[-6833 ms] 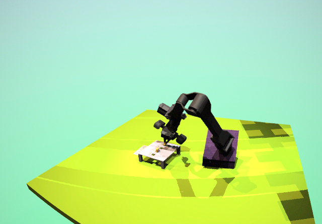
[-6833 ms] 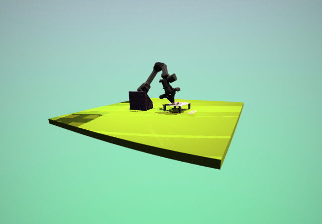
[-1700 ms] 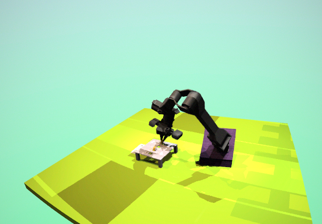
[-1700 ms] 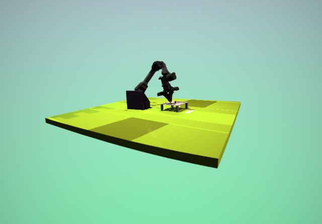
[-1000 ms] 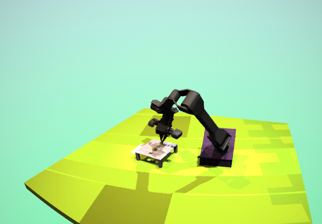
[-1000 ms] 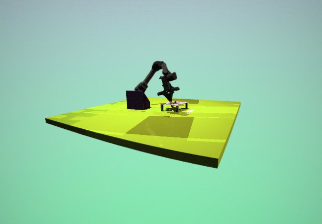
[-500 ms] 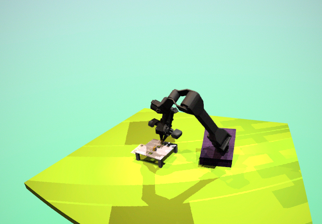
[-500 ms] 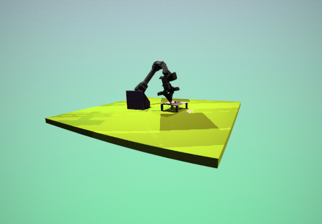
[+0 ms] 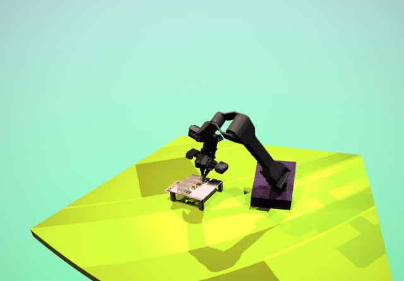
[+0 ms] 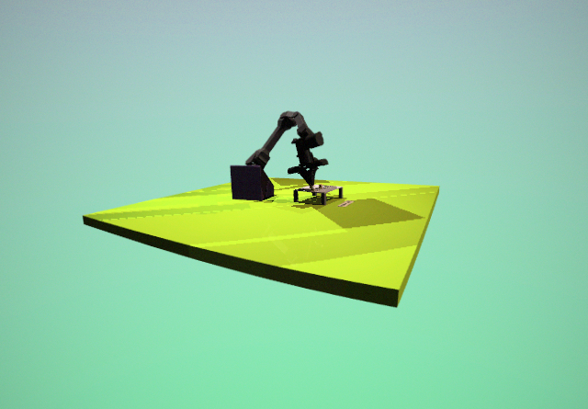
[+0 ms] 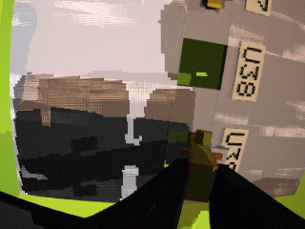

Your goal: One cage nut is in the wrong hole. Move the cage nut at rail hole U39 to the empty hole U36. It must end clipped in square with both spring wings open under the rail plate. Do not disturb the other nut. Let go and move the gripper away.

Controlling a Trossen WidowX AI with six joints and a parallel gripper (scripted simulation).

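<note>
- Worktop (image 9: 156, 235) (image 10: 265, 247): yellow-green, with darker olive patches and bands; side edge near-black.
- Arm (image 9: 261, 150) (image 10: 273, 141) and tool (image 9: 202, 177) (image 10: 312, 186) (image 11: 198, 172): black to charcoal.
- Base block (image 9: 272, 203) (image 10: 245, 184): dark purple.
- Rail plate (image 9: 202, 193) (image 10: 331, 189) (image 11: 86, 43): pale pinkish grey, mottled brown and near-black.
- U38 label (image 11: 249, 72): cream, black pixelled characters.
- Nut in the tool (image 11: 204, 150): olive-brown, orange-brown at its sides.
- Other nut (image 9: 193, 186) (image 11: 213, 4): yellow-orange, dark part.
</note>
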